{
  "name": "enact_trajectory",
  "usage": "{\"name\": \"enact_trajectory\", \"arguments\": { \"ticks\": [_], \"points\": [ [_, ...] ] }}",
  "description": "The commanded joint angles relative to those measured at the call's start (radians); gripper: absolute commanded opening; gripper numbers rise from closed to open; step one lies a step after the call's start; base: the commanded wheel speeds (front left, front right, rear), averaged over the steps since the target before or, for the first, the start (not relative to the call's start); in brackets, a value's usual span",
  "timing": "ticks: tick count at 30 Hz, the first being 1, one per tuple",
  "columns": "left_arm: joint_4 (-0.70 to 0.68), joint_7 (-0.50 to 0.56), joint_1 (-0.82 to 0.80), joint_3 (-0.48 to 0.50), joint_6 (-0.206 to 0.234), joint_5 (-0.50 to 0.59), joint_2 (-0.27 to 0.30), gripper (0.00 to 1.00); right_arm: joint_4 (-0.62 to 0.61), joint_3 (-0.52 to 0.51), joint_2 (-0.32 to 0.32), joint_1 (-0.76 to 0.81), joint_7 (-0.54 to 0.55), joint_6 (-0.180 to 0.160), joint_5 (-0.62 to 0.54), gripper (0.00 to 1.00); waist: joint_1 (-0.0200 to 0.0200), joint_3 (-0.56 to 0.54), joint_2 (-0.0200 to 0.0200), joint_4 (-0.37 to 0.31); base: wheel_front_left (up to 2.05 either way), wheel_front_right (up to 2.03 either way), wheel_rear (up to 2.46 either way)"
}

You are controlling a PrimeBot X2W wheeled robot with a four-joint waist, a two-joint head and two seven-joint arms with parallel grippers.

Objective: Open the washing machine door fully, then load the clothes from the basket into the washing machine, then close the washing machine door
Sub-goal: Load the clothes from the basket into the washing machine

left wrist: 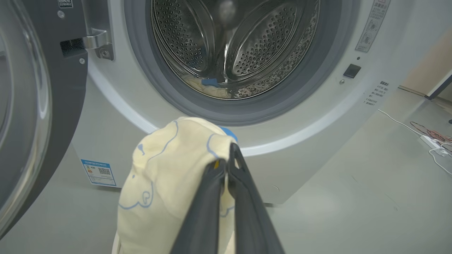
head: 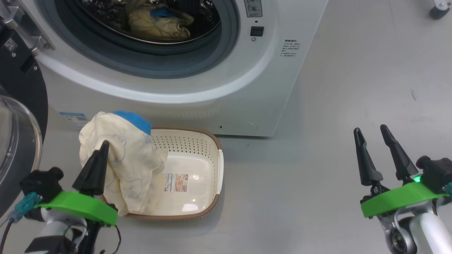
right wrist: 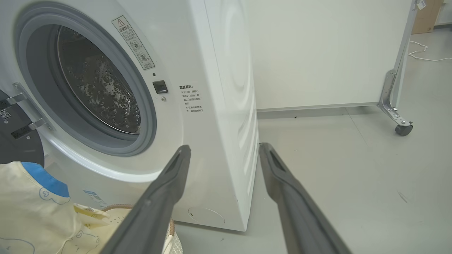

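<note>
You get bright even light; soft shadow under basket [head: 197, 148]; glare on washing machine door [left wrist: 21, 106]; wrist-view edges bowed.

Left claw [head: 104, 144] grips a yellow garment [head: 130, 158] above the basket [head: 197, 165]; right claw [head: 370, 129] gapes.

None of the lettering comes through sharp enough for me to read word for word. On the washing machine [right wrist: 169, 120] front, right of the opening, I see a tall grey warning label [right wrist: 133, 42] headed by a triangle with an exclamation mark, with round pictograms under it. Lower down sits a printed notice [right wrist: 192, 98] in Chinese characters, a bold heading over fine lines. Low on the front, a blue label sticker [left wrist: 99, 172] shows a QR code. The basket [head: 197, 144] floor bears a label sticker [head: 176, 182], its print blurred. A small white QR tag [head: 10, 44] stands on the washing machine door [head: 21, 81]
</note>
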Motion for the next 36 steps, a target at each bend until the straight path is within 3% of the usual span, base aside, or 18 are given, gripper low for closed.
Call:
{"name": "enact_trajectory", "arguments": {
  "ticks": [1, 21, 30, 36],
  "points": [
    [-0.060, -0.014, 0.002, 0.069, 0.000, 0.021, 0.037, 0.00, -0.032, 0.001, -0.023, 0.009, -0.006, 0.002, 0.004, 1.00, 0.0001, -0.018, -0.0001, 0.000, 0.00, 0.00, 0.00],
    [-0.281, -0.014, 0.221, 0.198, 0.000, 0.128, -0.019, 0.00, -0.050, -0.068, -0.020, 0.069, -0.006, 0.002, 0.003, 1.00, 0.0001, -0.058, -0.0001, -0.004, 0.00, 0.00, 0.00],
    [-0.293, -0.014, 0.186, 0.201, 0.000, 0.136, -0.024, 0.00, -0.059, -0.070, -0.007, 0.052, -0.006, 0.002, -0.001, 1.00, 0.0001, -0.013, -0.0001, -0.016, 0.00, 0.00, 0.00],
    [-0.274, -0.014, 0.073, 0.196, 0.000, 0.128, -0.007, 0.00, -0.061, -0.063, 0.013, 0.021, -0.006, 0.002, -0.005, 1.00, 0.0001, 0.049, -0.0001, -0.023, 0.00, 0.00, 0.00]
  ]
}}
